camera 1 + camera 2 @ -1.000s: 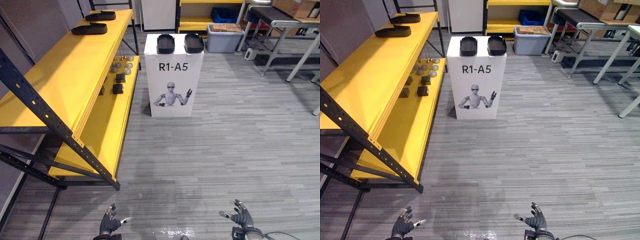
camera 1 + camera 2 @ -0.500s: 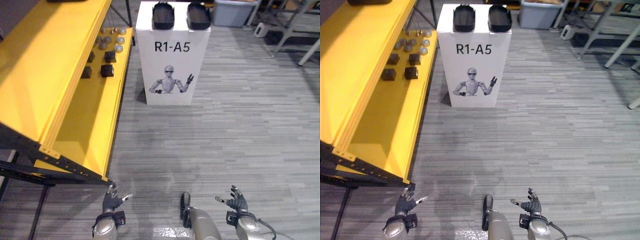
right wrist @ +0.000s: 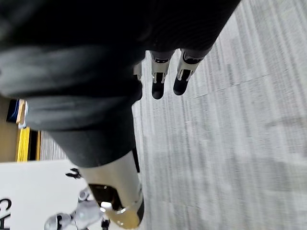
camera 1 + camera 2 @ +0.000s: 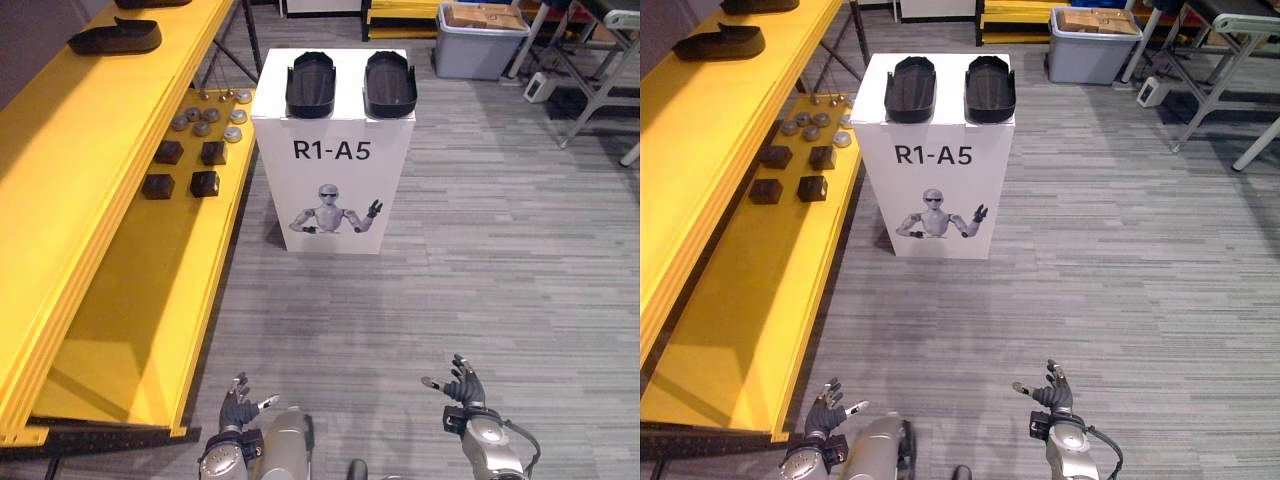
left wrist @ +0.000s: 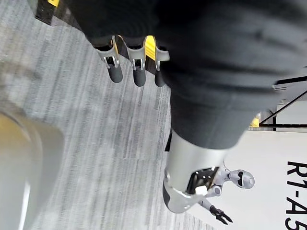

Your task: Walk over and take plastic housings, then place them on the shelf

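Two black plastic housings lie side by side on the top of a white box pedestal [image 4: 335, 190]. The left black housing [image 4: 311, 85] runs along the top's left edge and the right black housing [image 4: 390, 84] along its right edge. There is a narrow gap between them, so they do not touch. Neither hand holds a housing.

A third black housing [image 4: 115, 37] sits on the upper yellow shelf board [image 4: 70, 170], toward its far end. Past it we see a similar dark piece, cut off by the view's border. The lower yellow shelf board [image 4: 140, 320] juts out beside the pedestal's left side. It carries four small dark blocks [image 4: 204, 183] in a two-by-two group, and grey round discs [image 4: 207, 121] cluster just beyond them toward the far end.

The left hand [image 4: 238, 408] hangs low over the grey striped floor [image 4: 500, 250], near the lower board's near corner. Its fingers [image 5: 136, 67] are straight, spread and empty. The right hand [image 4: 464, 386] hangs low over the floor too, its fingers [image 3: 165, 79] wide and relaxed, nothing in it. Both hands are well apart from the pedestal.

A grey plastic bin [image 4: 478, 55] topped with cardboard stands on the floor behind the pedestal's right side. Grey metal table legs [image 4: 590, 90] stand further right.
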Motion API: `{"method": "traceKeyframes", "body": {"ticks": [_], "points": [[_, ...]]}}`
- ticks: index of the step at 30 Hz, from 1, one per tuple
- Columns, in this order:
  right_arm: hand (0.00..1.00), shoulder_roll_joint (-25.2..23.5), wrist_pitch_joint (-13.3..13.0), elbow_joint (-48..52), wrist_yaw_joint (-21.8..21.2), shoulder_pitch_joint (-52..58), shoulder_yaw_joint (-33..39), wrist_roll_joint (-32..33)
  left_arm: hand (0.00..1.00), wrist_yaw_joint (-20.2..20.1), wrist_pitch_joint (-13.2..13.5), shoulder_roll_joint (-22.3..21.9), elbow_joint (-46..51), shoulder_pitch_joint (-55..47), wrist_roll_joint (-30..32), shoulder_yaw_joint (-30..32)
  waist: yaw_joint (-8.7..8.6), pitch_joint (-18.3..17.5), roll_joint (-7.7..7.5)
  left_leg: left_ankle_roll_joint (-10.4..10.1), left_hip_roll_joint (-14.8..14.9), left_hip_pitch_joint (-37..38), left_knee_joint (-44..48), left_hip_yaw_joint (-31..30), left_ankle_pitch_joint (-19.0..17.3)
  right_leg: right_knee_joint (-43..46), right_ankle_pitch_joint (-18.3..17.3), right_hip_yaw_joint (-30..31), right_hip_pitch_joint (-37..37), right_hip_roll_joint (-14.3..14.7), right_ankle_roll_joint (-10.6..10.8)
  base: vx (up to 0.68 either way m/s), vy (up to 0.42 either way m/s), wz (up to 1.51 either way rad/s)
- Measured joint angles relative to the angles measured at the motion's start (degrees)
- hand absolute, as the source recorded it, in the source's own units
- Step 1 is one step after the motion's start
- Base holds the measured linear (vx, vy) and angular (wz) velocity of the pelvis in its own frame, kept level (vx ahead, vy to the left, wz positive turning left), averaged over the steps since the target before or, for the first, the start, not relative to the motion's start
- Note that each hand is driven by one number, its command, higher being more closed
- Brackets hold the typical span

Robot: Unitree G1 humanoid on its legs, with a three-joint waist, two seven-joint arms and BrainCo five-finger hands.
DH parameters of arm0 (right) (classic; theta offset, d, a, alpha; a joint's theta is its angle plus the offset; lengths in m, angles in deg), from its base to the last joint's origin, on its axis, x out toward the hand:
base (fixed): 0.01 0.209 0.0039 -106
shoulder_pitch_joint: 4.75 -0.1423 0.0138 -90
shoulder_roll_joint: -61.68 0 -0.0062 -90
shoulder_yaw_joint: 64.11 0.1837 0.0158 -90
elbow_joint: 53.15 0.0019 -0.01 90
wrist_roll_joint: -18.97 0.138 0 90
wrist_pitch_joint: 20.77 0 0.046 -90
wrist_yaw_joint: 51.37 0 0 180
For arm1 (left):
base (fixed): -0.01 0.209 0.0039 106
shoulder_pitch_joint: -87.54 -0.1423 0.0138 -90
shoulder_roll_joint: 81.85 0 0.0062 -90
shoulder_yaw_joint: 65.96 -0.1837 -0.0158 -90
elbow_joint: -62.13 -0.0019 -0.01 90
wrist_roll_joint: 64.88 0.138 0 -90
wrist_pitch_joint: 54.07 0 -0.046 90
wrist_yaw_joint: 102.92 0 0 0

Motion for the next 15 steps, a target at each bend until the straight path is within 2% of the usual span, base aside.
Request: {"method": "traceKeyframes", "body": {"ticks": [1,2,3,4,5,6,8,9,11,13,14,15], "points": [[0.0,-0.1,0.0,-0.6,0.0,0.0,-0.7,0.0,0.0,0.1,0.0,-0.1,0.0,-0.3,0.0,0.4,0.24,-0.9,-1.55,4.8,-2.4,0.4,0.2,-0.2,3.8,1.4,-2.6,0.4,0.4,-2.2,1.8,0.43,0.09,-0.22],[0.0,-0.2,0.0,-0.8,0.0,0.0,-0.7,-0.1,0.0,0.1,0.0,-0.3,0.0,-0.1,0.0,0.5,0.1,-1.0,-1.98,5.7,-3.1,0.2,0.9,0.1,3.0,3.4,-3.7,0.4,0.0,-3.1,3.1,0.69,0.115,-0.08],[0.0,-0.3,0.1,-2.0,0.1,-0.2,-0.5,-0.2,0.0,0.0,-0.1,-0.5,0.0,0.2,0.0,0.1,-0.17,-1.1,-2.17,6.8,-3.8,1.2,2.2,0.6,0.7,13.0,-5.1,0.6,-3.4,-4.6,5.6,0.57,0.083,-0.01],[0.0,-0.5,0.1,-2.5,0.1,-0.1,-0.5,-0.2,0.0,0.0,-0.1,-0.4,-0.1,0.1,0.0,0.0,-0.17,-1.1,-2.2,7.0,-3.9,2.4,2.3,0.6,-0.4,18.6,-5.4,0.6,-5.2,-5.0,6.4,0.68,0.103,-0.06],[0.0,-1.1,0.1,-3.0,0.0,0.4,-0.5,-0.2,0.0,0.0,-0.1,-0.2,-0.2,0.0,0.0,-0.1,-0.23,-1.0,-2.51,7.2,-4.3,5.1,2.2,0.6,-2.4,29.5,-4.4,0.5,-8.4,-6.0,8.3,0.55,0.104,-0.07],[0.0,-1.9,0.1,-3.1,0.0,1.3,-0.6,-0.3,0.0,0.1,-0.3,0.2,-0.3,-0.2,0.0,-0.2,-0.5,-1.0,-2.88,7.7,-4.8,9.2,2.1,0.4,-4.8,44.4,-2.5,0.5,-13.4,-8.1,12.9,0.43,0.086,-0.01],[0.0,-2.9,0.1,-2.8,-0.3,2.6,-0.7,-0.3,0.0,0.2,-0.5,0.6,0.0,-0.2,-0.1,-0.3,-1.41,-1.0,-2.93,8.1,-5.4,15.8,1.6,-0.6,-8.2,58.2,-2.9,-0.1,-18.7,-10.3,12.0,0.53,0.08,0.18],[0.0,-3.4,0.1,-2.4,-0.6,3.7,-0.8,-0.3,0.0,0.3,-0.5,0.7,0.3,-0.2,-0.2,-0.3,-1.89,-1.1,-2.84,8.3,-5.2,19.3,0.7,-1.6,-9.9,61.0,-3.5,-1.1,-22.4,-11.2,10.6,0.51,0.047,0.27],[0.0,-3.9,0.1,-2.2,-0.6,4.3,-0.8,-0.3,0.0,0.3,-0.5,1.6,0.9,0.0,-0.6,-0.3,-2.73,-1.5,-2.91,8.0,-4.4,23.2,-0.9,-3.2,-11.7,58.0,-4.2,-2.8,-28.7,-11.9,9.7,0.48,-0.005,0.35],[0.0,-3.9,0.1,-2.7,-0.7,4.7,-0.8,-0.3,0.0,0.3,-0.5,1.8,0.8,0.2,-0.6,-0.1,-3.71,-1.2,-2.51,7.3,-2.7,26.9,-2.7,-5.1,-12.6,45.7,-4.2,-2.9,-31.8,-10.3,9.5,0.61,-0.09,0.51],[0.0,-3.9,0.1,-2.9,-0.7,5.2,-0.7,-0.3,0.0,0.3,-0.5,1.9,0.7,0.4,-0.6,-0.1,-4.48,-1.3,-2.48,6.5,-1.5,28.7,-3.9,-6.8,-13.1,34.2,-3.5,-2.1,-32.3,-9.0,9.2,0.67,-0.178,0.74],[0.0,-4.0,0.1,-3.0,-0.7,6.0,-0.6,-0.2,0.0,0.4,-0.5,2.5,0.4,0.8,-0.6,-0.1,-4.76,-1.6,-2.81,5.0,-0.7,30.0,-4.6,-8.3,-13.9,22.3,0.2,-0.4,-32.3,-8.0,9.2,0.58,-0.185,0.79]]}}
